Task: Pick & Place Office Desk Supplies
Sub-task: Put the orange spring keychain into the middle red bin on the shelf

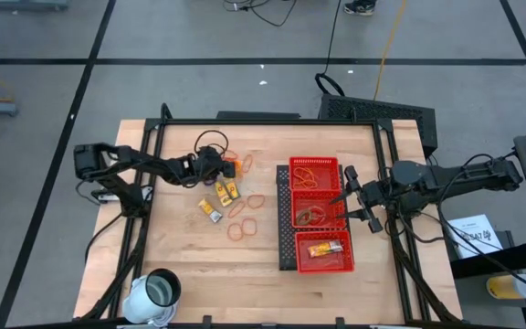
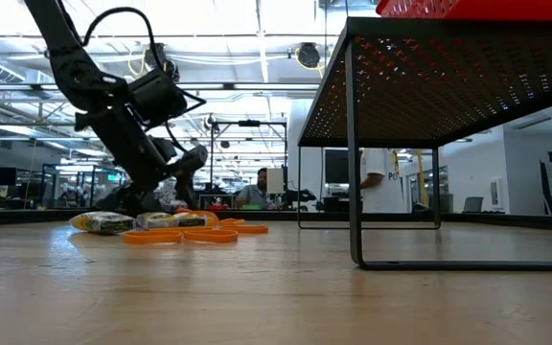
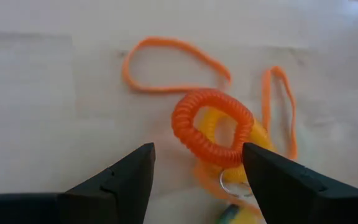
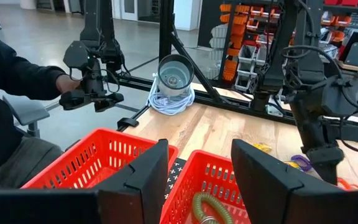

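Office desk supplies lie loose on the wooden table left of centre: an orange coiled band (image 3: 213, 127) on top of a yellow packet (image 3: 263, 140), thin orange rubber bands (image 3: 173, 65), and more yellow packets (image 1: 222, 192) with bands (image 1: 243, 228) nearer the front. My left gripper (image 3: 197, 180) stands open just above the table, slanting down, its fingers either side of the coiled band without touching it; the high view shows it too (image 1: 215, 170). My right gripper (image 1: 347, 196) hangs open and level over the red tray (image 1: 292, 164), with nothing between its fingers.
The red three-compartment tray sits on a raised black mesh stand (image 2: 420, 86) and holds rubber bands (image 1: 313, 174), a coil (image 1: 310, 216) and a yellow packet (image 1: 325, 249). A white lamp (image 1: 158, 292) stands at the near left corner. A person's arm (image 4: 23, 74) shows beyond the table.
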